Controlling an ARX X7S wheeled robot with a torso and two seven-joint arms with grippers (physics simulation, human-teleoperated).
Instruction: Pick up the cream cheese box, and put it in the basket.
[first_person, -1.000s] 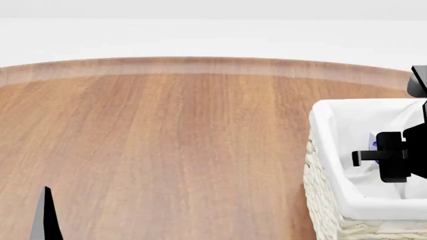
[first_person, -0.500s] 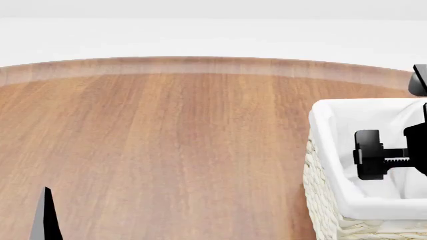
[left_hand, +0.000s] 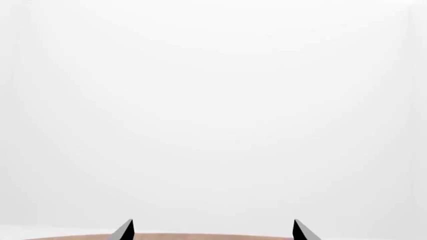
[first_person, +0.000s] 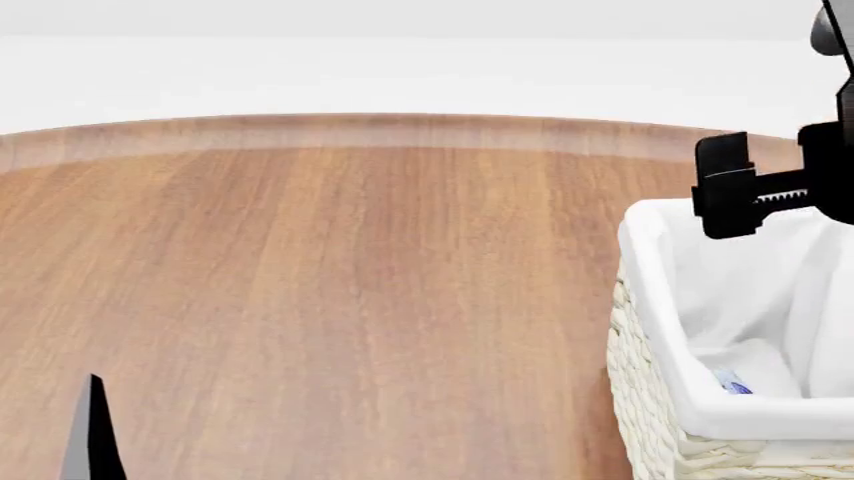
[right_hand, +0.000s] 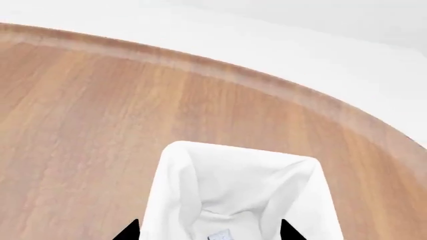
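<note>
The basket (first_person: 654, 400), woven wicker with a white cloth liner, stands on the wooden table at the right edge of the head view. The cream cheese box (first_person: 733, 384) lies on the liner at the basket's bottom; only a small white and blue corner shows. It also shows in the right wrist view (right_hand: 220, 235). My right gripper (first_person: 727, 200) is open and empty, raised above the basket's far rim. In the right wrist view the gripper (right_hand: 207, 231) looks down into the basket (right_hand: 177, 165). My left gripper (left_hand: 212, 231) is open and empty, low at the near left.
The round wooden table (first_person: 347, 280) stretches left of the basket, its far edge curving against a white floor. One left fingertip (first_person: 91, 430) pokes up at the bottom left of the head view.
My right gripper was low inside the basket at the box. It has opened and risen up above the rim, leaving the box lying in the basket. The left arm has not moved.
</note>
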